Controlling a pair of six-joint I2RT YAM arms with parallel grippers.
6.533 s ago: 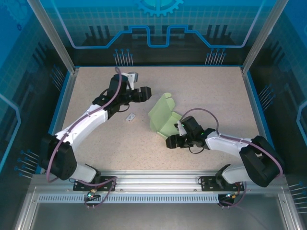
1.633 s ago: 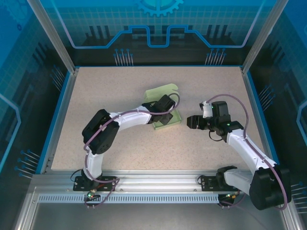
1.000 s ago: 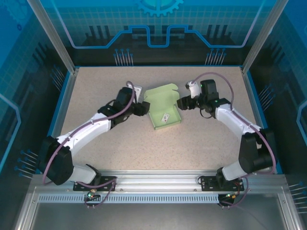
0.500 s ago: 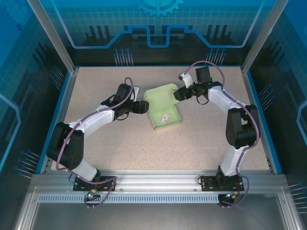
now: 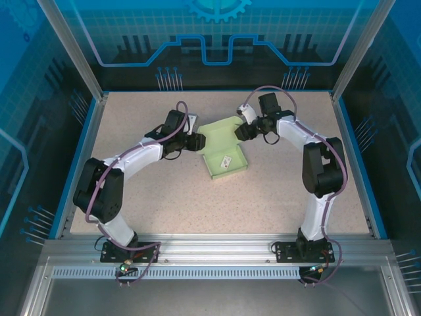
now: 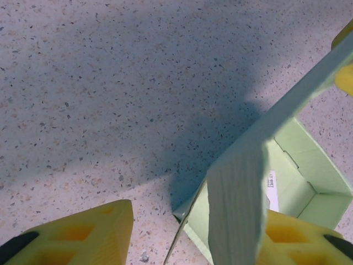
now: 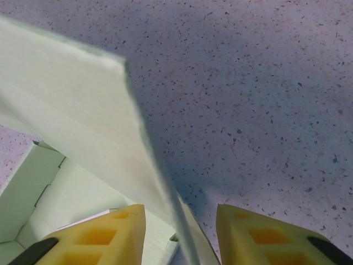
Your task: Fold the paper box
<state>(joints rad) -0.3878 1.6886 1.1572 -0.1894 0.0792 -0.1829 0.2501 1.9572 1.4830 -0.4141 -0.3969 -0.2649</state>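
Observation:
The paper box [image 5: 223,158] is a pale mint-green open tray at the table's middle, with its lid flap [image 5: 220,128] standing up along the far side. My left gripper [image 5: 197,141] is at the flap's left end, open, with the flap [image 6: 242,182] lying against its right finger [image 6: 298,237] and a wide gap to the other. At the flap's right end my right gripper [image 5: 241,130] is open too. The flap's edge [image 7: 160,165] runs between its two yellow fingertips [image 7: 99,234] without being pinched.
A small white label [image 5: 227,160] lies on the box floor, also seen in the left wrist view as a white label [image 6: 273,187]. Speckled tabletop [image 5: 164,191] spreads in front, bounded by a blue rim [image 5: 85,151] and the rear panel.
Both grippers have moved in onto the ends of the raised lid flap and their jaws have narrowed. The box has stayed in place.

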